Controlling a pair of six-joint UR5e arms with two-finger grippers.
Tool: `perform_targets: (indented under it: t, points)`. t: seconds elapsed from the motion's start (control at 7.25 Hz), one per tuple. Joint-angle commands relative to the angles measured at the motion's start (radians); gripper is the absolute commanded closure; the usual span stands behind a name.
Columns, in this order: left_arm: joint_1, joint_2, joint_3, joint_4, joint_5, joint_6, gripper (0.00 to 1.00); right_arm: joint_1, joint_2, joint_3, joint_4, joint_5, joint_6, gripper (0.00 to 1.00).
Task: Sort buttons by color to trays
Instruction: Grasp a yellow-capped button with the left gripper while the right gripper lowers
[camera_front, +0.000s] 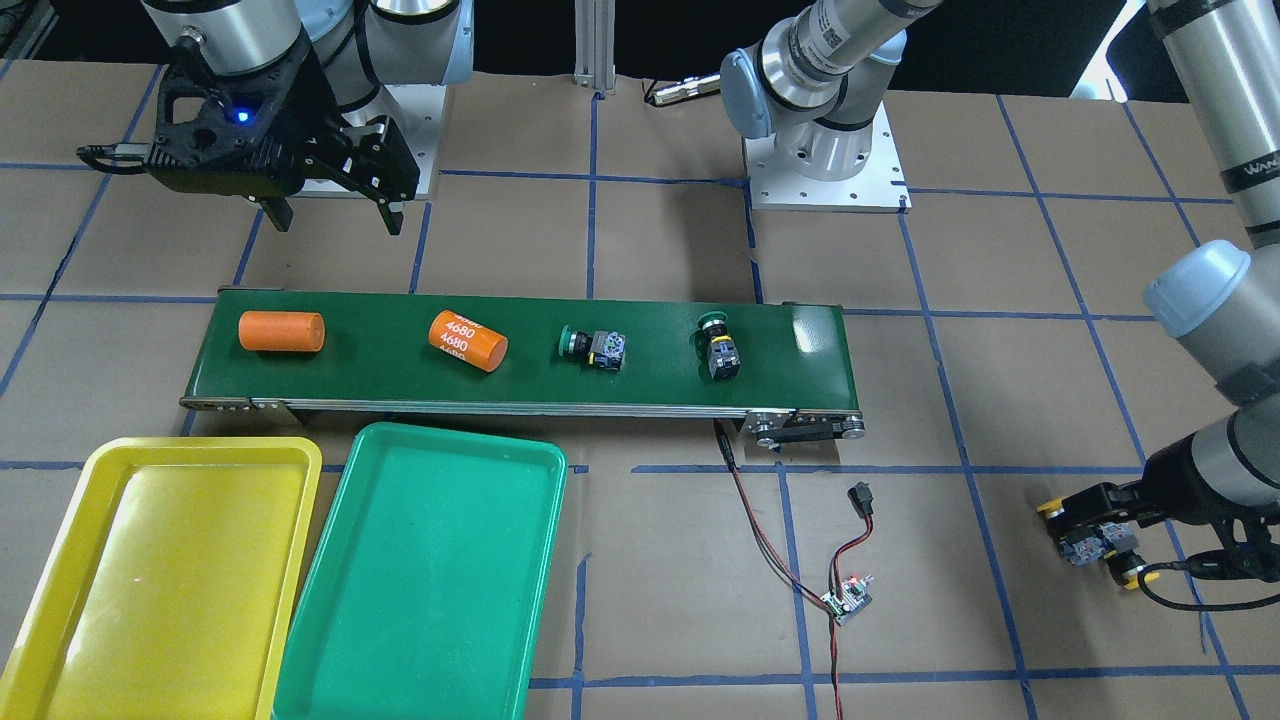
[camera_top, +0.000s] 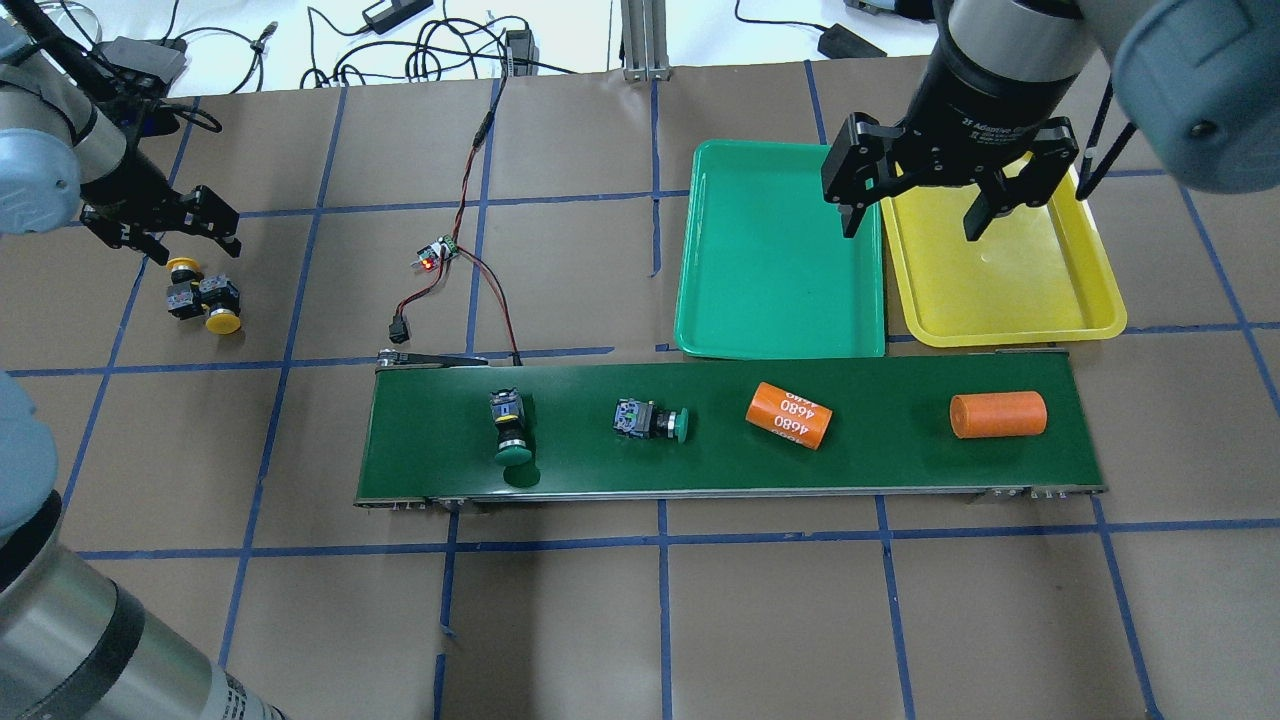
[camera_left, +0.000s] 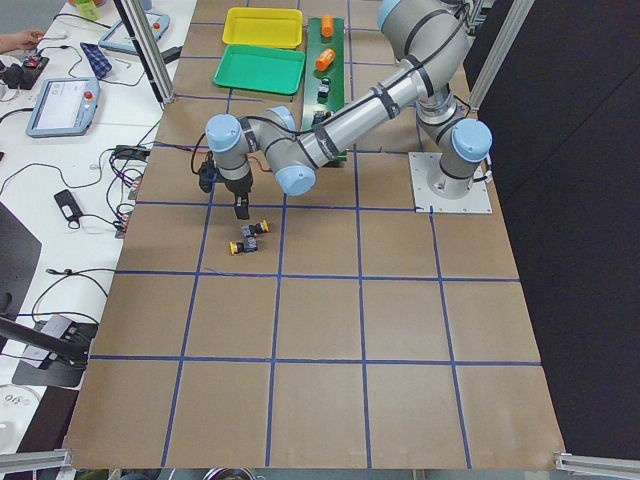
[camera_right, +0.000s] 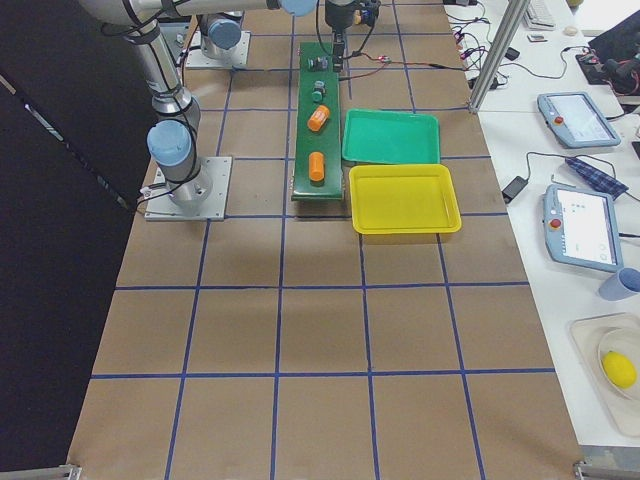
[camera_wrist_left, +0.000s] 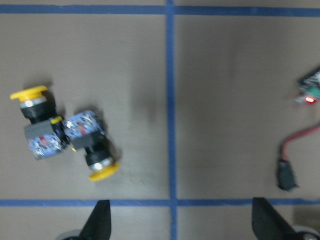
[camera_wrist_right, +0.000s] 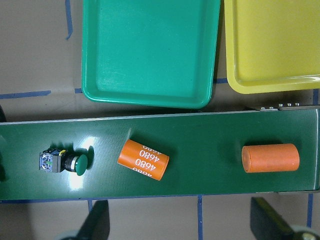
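1. The left gripper (camera_wrist_left: 180, 222) hangs above the brown paper table (camera_top: 600, 620), off the end of the conveyor belt (camera_top: 900, 460). Its fingers are spread wide and hold nothing.
2. Near this gripper, the first yellow button (camera_wrist_left: 37, 122) and the second yellow button (camera_wrist_left: 92, 145) lie on their sides on the paper. Their grey bodies touch each other and their caps point opposite ways.
3. The right gripper (camera_top: 912, 215) is raised in the air. In the overhead view it shows over the place where the green tray (camera_top: 770, 280) and the yellow tray (camera_top: 1040, 290) meet. It is also released, with nothing between its fingers.
4. The two trays stand side by side, just beside the long edge of the belt.
5. On the belt lie the first green button (camera_top: 510, 425) and the second green button (camera_top: 650, 420), apart from each other, both on their sides.
6. Further along the belt are an orange cylinder printed "4680" (camera_top: 790, 415) and a plain orange cylinder (camera_top: 998, 415).
7. All four buttons are outside the trays.
8. A small circuit board (camera_top: 437, 255) with red and black wires lies on the paper.
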Motion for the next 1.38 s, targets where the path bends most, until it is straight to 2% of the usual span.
perform_targets:
  t: [0.0,0.41,0.69,0.83,0.96,1.24]
  points:
    - [0.025,-0.039,-0.033,0.03,-0.003,-0.009,0.0,0.0,0.003,0.021,0.002,0.007,0.011,0.0]
    - [0.034,-0.054,-0.07,0.086,-0.001,-0.013,0.0,0.001,0.008,0.114,0.005,-0.005,0.011,0.0]
    - [0.053,-0.085,-0.073,0.113,-0.003,-0.041,0.0,0.003,0.017,0.231,-0.022,-0.138,0.043,0.0]
    - [0.053,-0.085,-0.072,0.115,-0.003,-0.05,0.22,0.007,0.04,0.262,-0.072,-0.14,0.116,0.0]
    - [0.053,-0.085,-0.064,0.115,0.002,-0.056,0.36,0.014,0.054,0.266,-0.07,-0.123,0.129,0.0]
    - [0.053,-0.066,-0.046,0.107,0.009,-0.093,0.18,0.038,0.059,0.26,-0.085,-0.126,0.13,0.0]
